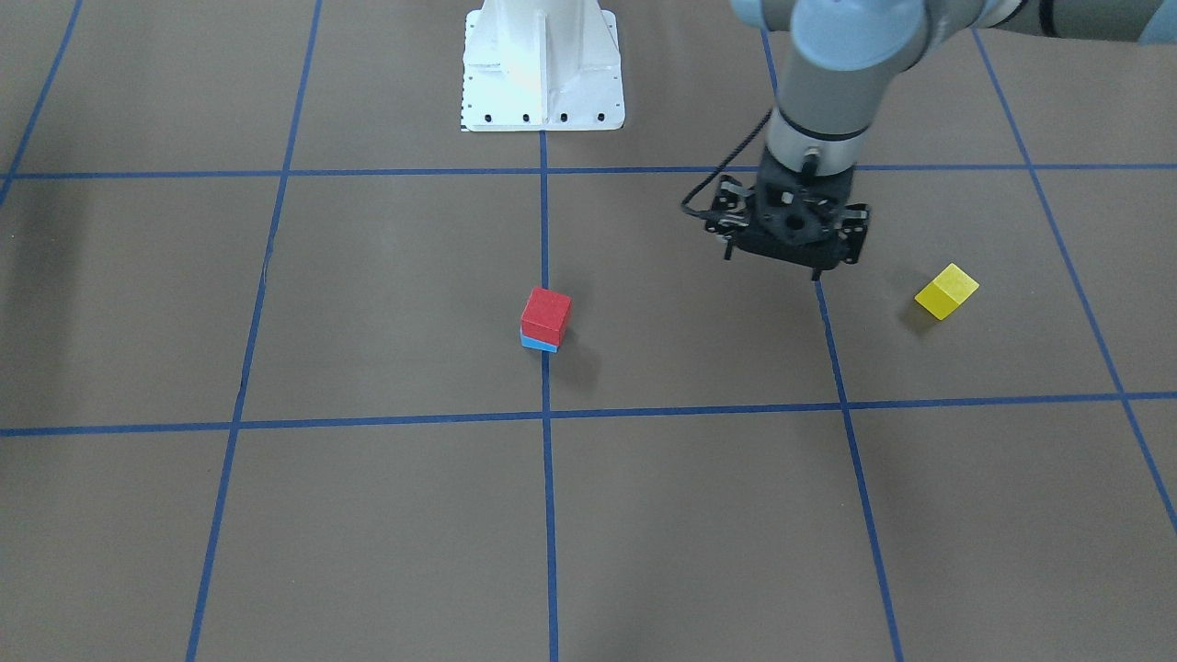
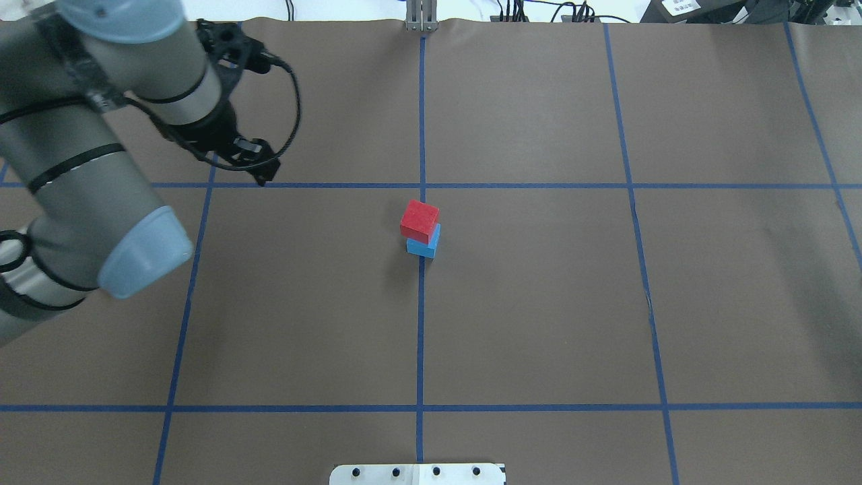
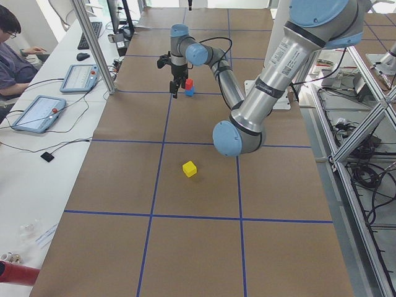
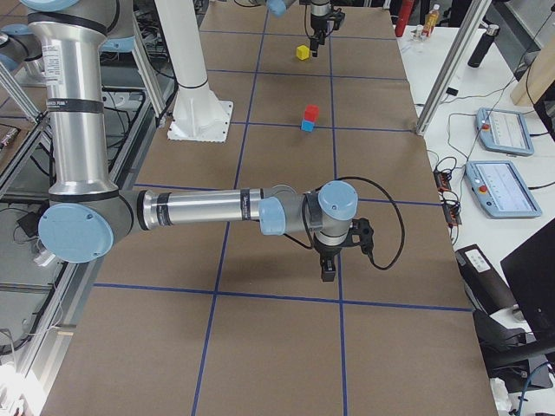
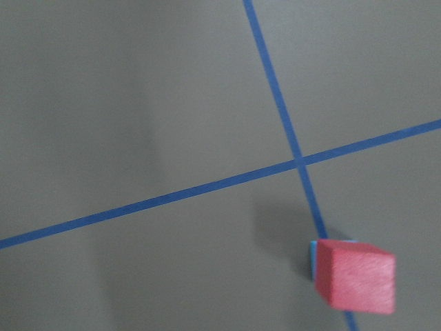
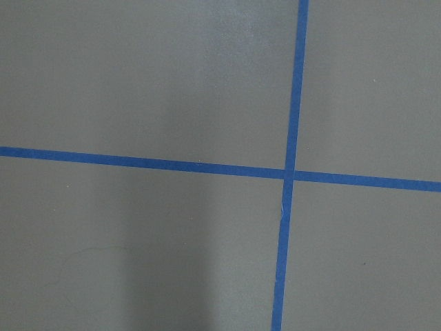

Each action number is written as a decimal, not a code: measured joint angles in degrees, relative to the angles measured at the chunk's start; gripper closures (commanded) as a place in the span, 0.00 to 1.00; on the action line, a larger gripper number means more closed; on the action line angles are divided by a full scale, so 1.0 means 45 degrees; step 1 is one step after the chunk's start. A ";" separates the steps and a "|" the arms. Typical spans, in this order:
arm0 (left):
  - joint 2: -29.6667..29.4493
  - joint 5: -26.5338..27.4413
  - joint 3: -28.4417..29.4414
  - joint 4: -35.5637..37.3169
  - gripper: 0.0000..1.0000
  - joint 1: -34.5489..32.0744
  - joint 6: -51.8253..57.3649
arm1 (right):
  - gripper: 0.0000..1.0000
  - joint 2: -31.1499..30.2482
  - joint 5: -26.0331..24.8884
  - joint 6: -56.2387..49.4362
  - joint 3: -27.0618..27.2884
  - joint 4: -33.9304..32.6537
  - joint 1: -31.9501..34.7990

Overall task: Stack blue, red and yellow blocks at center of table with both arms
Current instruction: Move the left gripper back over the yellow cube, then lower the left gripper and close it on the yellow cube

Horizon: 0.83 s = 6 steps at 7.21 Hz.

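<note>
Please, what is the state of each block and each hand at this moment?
Red block: on the blue block, slightly offset.
Blue block: at the center, under the red one.
Yellow block: lying alone, not stacked.
Left hand: empty, raised; open.
Right hand: far from the blocks; open or shut unclear.

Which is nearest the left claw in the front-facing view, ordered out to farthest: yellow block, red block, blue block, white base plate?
From the left claw:
1. yellow block, just off to the view's right.
2. red block and the blue block beneath it, at centre; too close to call.
3. white base plate, at the view's top.
</note>
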 measured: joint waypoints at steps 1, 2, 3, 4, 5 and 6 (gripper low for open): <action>0.1756 -0.0059 -0.0671 -0.0703 0.00 -0.0416 0.1565 | 0.00 -0.0011 0.0000 0.0004 0.0021 0.0000 0.0001; 0.3531 -0.0087 -0.0867 -0.2250 0.00 -0.0598 0.2650 | 0.00 -0.0015 0.0000 0.0005 0.0030 0.0000 -0.0002; 0.5068 -0.0111 -0.0704 -0.4186 0.00 -0.0659 0.3254 | 0.00 -0.0014 0.0000 0.0010 0.0036 0.0000 -0.0006; 0.6188 -0.0176 -0.0304 -0.5879 0.00 -0.0671 0.3573 | 0.00 -0.0009 0.0000 0.0024 0.0037 0.0000 -0.0008; 0.6801 -0.0244 0.0106 -0.6857 0.00 -0.0666 0.3691 | 0.00 -0.0003 -0.0004 0.0036 0.0037 0.0000 -0.0008; 0.7131 -0.0278 0.0463 -0.7433 0.00 -0.0651 0.3741 | 0.00 -0.0002 -0.0012 0.0042 0.0038 0.0000 -0.0009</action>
